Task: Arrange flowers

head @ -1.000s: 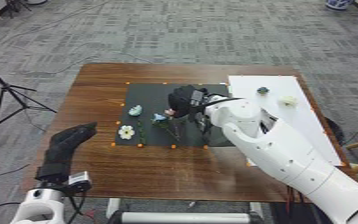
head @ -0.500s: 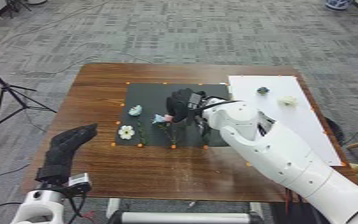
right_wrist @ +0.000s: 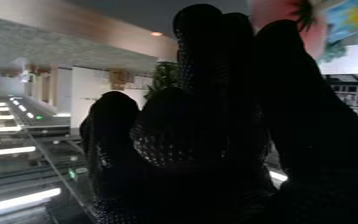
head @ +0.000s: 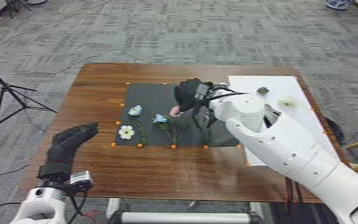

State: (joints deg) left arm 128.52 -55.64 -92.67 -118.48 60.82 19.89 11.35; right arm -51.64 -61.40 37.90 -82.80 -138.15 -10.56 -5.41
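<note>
Brown counter (head: 140, 172), dark mat (head: 149, 94) | Right hand (head: 189, 94): fingers pinching pink flower (head: 175, 111) | Left hand (head: 63, 145): fingers relaxed | Hazard: low transfer could snag neighbouring blue flower (head: 160, 118), displacing it

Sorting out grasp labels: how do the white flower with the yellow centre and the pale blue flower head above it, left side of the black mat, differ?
Colour: white flower has white petals, yellow centre; blue flower is pale blue.
Form: white flower spreads open and flat; blue flower is a compact, bunched head.
Shared: both lie on the black mat.
</note>
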